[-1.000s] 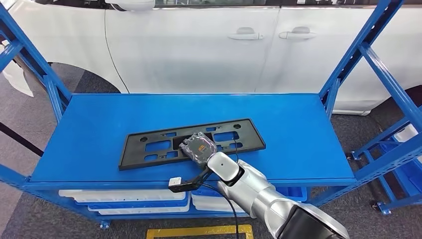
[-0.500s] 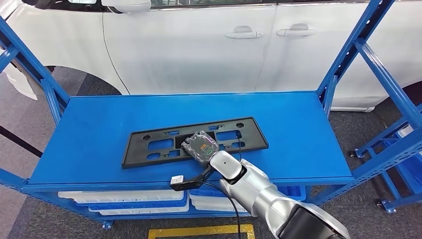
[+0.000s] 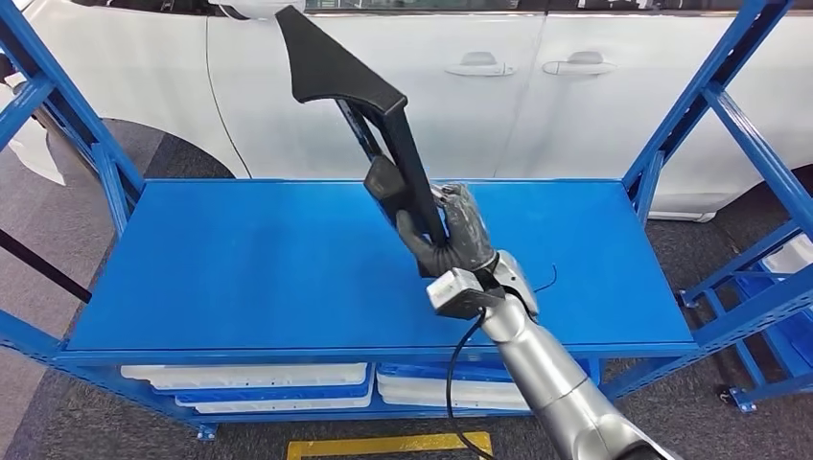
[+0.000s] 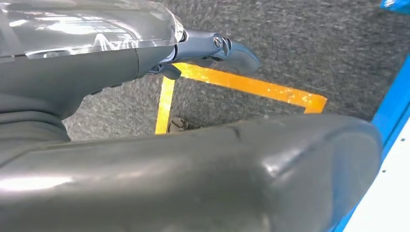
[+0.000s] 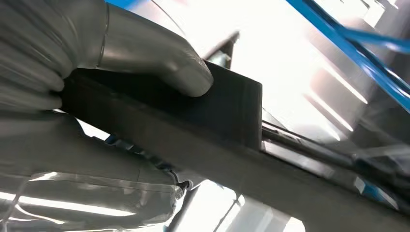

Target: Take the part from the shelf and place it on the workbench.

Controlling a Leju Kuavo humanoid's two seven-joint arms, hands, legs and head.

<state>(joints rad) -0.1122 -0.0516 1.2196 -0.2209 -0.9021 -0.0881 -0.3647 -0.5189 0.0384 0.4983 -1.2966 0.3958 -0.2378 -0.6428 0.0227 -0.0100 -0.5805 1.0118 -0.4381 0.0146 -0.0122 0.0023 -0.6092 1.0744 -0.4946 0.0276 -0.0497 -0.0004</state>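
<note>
A white car point(image 3: 460, 96) stands side-on behind a blue shelf point(image 3: 240, 268), its two door handles at about 12 and 1 o'clock of the head view. The shelf's top deck spans the middle of the picture, with slanted blue uprights point(image 3: 714, 86) at either end; white trays point(image 3: 259, 379) sit on the level beneath, at 6 to 7 o'clock. Grey carpet lies around the frame, and a yellow floor line point(image 3: 383, 446) shows at 6 o'clock.

The right hand point(image 3: 451, 230) is raised above the deck, just right of centre, its dark fingers wrapped around the part point(image 3: 369, 105), a long black plastic frame. The part is clear of the deck and tilted steeply, running from the hand up toward 11 o'clock, where its broad end crosses in front of the car. A small grey box point(image 3: 460, 292) sits at the wrist, with a black cable point(image 3: 455, 374) hanging down from it along the silver right arm point(image 3: 546, 374), which comes in from 5 o'clock.

In the right wrist view the thumb point(image 5: 159, 58) presses onto the part's point(image 5: 203, 121) flat black face, the grasp firm.

The left hand point(image 4: 145, 145) hangs over the carpet near yellow floor tape point(image 4: 251, 87), one dark fingertip point(image 4: 237, 50) stretched out; whether its fingers are spread or curled I cannot tell
</note>
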